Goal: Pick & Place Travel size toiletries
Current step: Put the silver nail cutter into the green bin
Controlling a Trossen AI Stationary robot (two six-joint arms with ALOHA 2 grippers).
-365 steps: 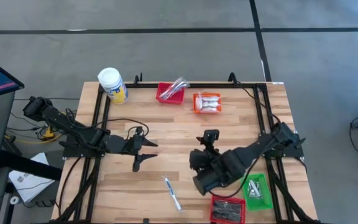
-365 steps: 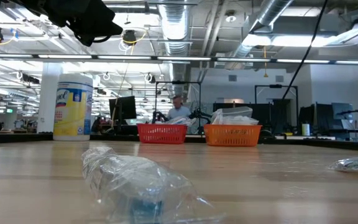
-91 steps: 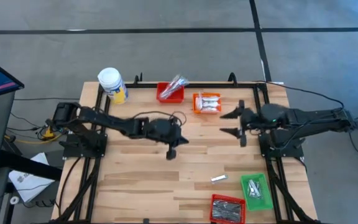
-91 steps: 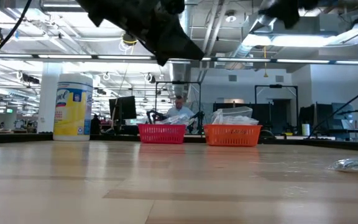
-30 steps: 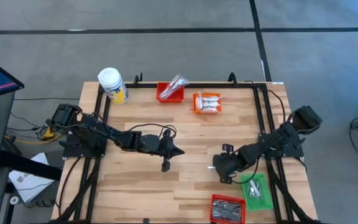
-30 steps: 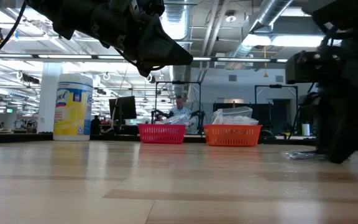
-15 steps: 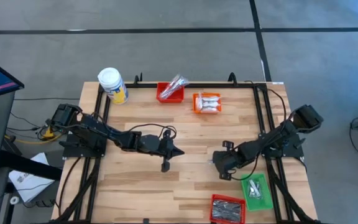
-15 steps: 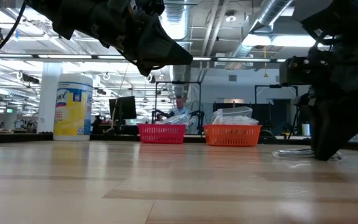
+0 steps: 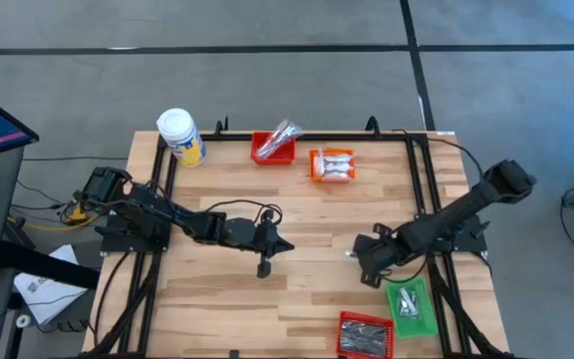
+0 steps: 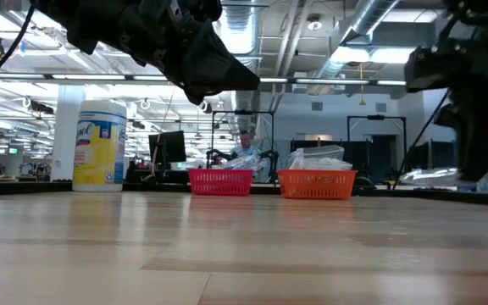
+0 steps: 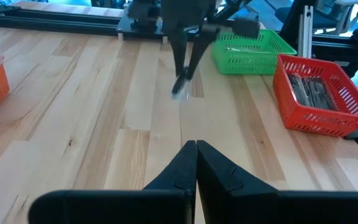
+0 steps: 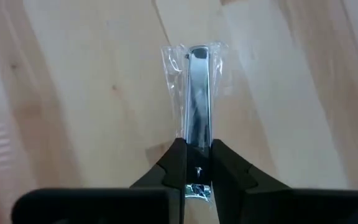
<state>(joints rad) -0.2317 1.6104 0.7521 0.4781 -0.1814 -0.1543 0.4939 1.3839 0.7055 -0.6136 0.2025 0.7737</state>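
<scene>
Pick-and-place, carry step. The right gripper (image 12: 197, 163) is closed on a slim silver stick in clear wrap (image 12: 197, 118), pinched at one end, the rest projecting forward over bare wood. In the high view the right gripper (image 9: 353, 255) hangs over the table (image 9: 297, 299) right of centre, just left of the green basket (image 9: 408, 302); the red basket (image 9: 365, 335) of dark sticks lies nearer, at the near-right corner. The left gripper (image 11: 196, 163), fingers pressed together and empty, waits over the table's middle. Judged next: swing the stick right and nearward above a basket, probably the one holding like sticks, then part the fingers. The loose wrap could snag on a finger.
</scene>
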